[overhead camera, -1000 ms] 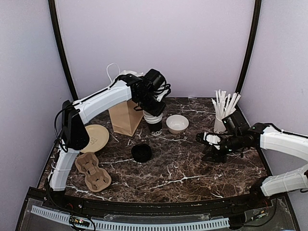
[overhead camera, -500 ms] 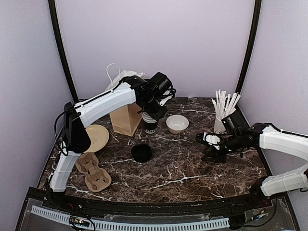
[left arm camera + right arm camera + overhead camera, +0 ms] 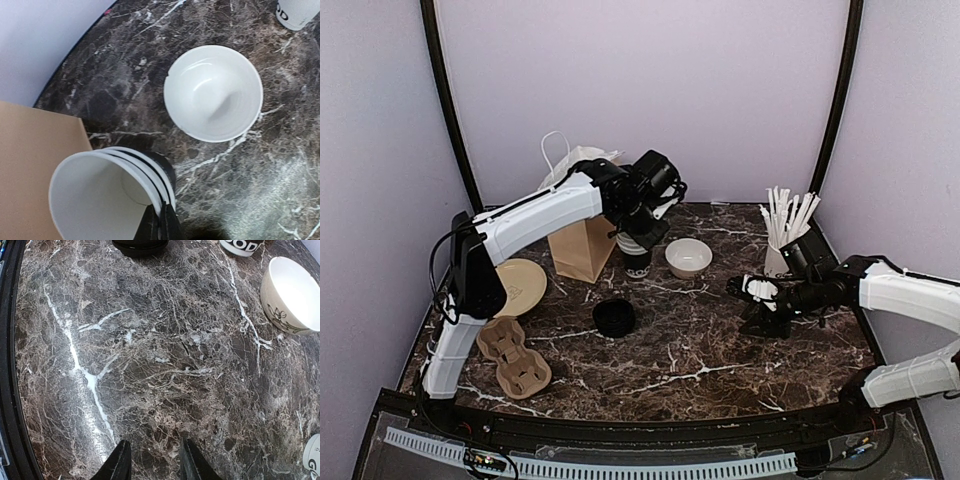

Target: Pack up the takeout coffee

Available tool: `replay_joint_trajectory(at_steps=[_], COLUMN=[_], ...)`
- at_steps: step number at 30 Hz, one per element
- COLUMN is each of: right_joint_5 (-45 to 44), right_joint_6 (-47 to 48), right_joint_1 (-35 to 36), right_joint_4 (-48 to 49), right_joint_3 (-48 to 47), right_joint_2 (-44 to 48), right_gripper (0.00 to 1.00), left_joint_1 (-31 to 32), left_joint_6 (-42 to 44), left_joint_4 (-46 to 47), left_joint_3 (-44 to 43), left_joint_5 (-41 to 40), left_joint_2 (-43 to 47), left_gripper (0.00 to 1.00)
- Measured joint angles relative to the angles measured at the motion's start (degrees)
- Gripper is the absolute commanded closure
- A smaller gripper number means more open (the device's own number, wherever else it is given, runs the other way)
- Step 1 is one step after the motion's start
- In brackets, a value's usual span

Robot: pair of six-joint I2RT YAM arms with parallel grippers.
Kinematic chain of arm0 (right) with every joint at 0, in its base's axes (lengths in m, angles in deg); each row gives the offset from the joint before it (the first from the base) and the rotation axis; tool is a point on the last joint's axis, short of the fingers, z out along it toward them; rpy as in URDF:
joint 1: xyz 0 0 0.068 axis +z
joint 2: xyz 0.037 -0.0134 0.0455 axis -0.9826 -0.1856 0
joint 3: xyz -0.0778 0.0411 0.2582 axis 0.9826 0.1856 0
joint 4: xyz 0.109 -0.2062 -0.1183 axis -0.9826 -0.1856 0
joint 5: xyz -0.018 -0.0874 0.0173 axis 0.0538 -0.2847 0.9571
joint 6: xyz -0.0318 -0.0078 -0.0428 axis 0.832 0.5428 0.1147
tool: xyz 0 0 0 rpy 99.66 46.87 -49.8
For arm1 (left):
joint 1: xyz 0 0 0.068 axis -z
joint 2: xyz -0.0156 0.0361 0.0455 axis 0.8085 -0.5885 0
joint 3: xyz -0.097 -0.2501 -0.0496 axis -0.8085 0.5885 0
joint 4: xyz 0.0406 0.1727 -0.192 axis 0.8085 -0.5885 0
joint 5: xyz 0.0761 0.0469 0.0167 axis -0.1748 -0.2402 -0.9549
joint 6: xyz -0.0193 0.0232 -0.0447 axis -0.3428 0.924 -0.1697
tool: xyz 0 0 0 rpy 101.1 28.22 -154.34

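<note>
Coffee cups (image 3: 637, 257), black outside and white inside, sit nested in a short stack at the back of the table (image 3: 700, 350), between the brown paper bag (image 3: 582, 245) and the white bowl (image 3: 688, 257). None of them has a lid on. The left gripper (image 3: 639, 236) comes down onto the stack from above and is clenched on the rim of the top cup. In the left wrist view its dark fingertips (image 3: 162, 224) pinch the thin white wall at the near edge of the stack (image 3: 105, 200), one inside the cup and one outside. The stack leans slightly towards that camera. Whether its base touches the table I cannot tell. In that view the bag (image 3: 35, 165) lies just to the left of the cups and the bowl (image 3: 214, 92) stands apart beyond them.

A black lid (image 3: 614, 317) lies on the table nearer the arms, well apart from the stack. A tan plate (image 3: 520, 285) and a cardboard cup carrier (image 3: 513, 358) lie on the left side. A white cup of straws (image 3: 780, 250) stands at the far right.

The right gripper (image 3: 757, 291) hangs low over the right side of the table, near the straws. In its wrist view its fingers (image 3: 120, 462) stand apart over bare marble with nothing between them.
</note>
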Motion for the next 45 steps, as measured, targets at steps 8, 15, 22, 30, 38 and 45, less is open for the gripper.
replay_joint_trajectory(at_steps=[8, 15, 22, 30, 38, 45], right_joint_5=[-0.4, -0.8, -1.3, -1.0, -0.9, -0.9], right_joint_6=[-0.1, -0.2, -0.2, -0.4, -0.5, -0.8], right_joint_1=[0.0, 0.0, 0.0, 0.0, 0.0, 0.0], right_joint_4=[0.0, 0.2, 0.2, 0.2, 0.2, 0.2], right_joint_3=[0.0, 0.0, 0.0, 0.0, 0.0, 0.0], right_joint_2=[0.0, 0.0, 0.1, 0.1, 0.1, -0.1], right_gripper=[0.67, 0.67, 0.66, 0.66, 0.65, 0.63], left_joint_1=[1.2, -2.2, -1.8, -1.9, -1.2, -0.5], left_joint_6=[-1.5, -5.2, -5.2, -4.7, -5.2, -6.0], left_joint_4=[0.8, 2.4, 0.7, 1.7, -0.3, -0.9], left_joint_3=[-0.7, -0.1, -4.7, -4.3, -3.5, -3.6], left_joint_5=[-3.9, 2.2, 1.0, 1.2, -5.4, -3.3], left_joint_2=[0.0, 0.4, -0.3, -0.7, -2.5, -3.0], left_gripper=[1.00, 1.00, 1.00, 1.00, 1.00, 1.00])
